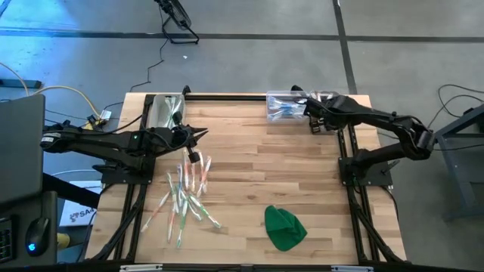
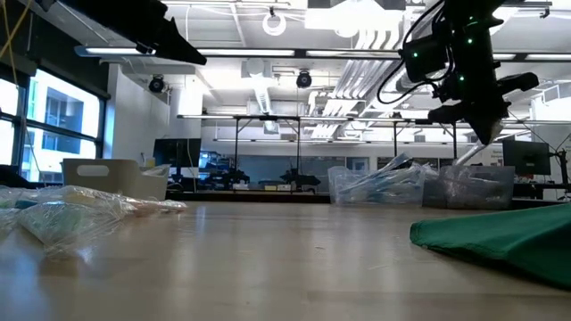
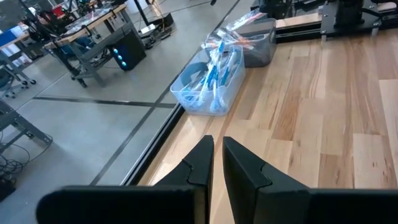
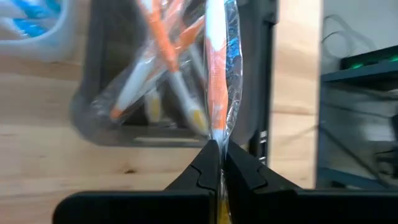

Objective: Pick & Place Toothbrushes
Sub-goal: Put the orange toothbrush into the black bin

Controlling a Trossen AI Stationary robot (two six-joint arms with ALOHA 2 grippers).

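A heap of wrapped toothbrushes (image 1: 187, 193) lies on the wooden table's left half, and it also shows in the low view (image 2: 62, 214). My right gripper (image 4: 215, 160) is at the far right, shut on one orange toothbrush (image 4: 216, 81) in clear wrap. It holds this above a dark bin (image 4: 106, 127) that has orange toothbrushes in it. Beside that bin stands a clear bin (image 3: 208, 84) with blue toothbrushes. My left gripper (image 3: 217, 158) hovers above the table near the heap's far end, with only a slit between its fingers and nothing in it. My right gripper pinches one end of the wrapped orange toothbrush (image 4: 217, 138) between its two fingers. The fingers slant steeply down from above and lie along the toothbrush. The toothbrush reaches out past the fingertips over the dark bin. Whether its far end touches the bin's contents, I cannot tell.
A green cloth lump (image 1: 285, 227) lies near the front edge, right of the middle. Another clear bin (image 1: 165, 111) stands at the far left corner. Bare wood stretches across the table's middle (image 1: 257, 159).
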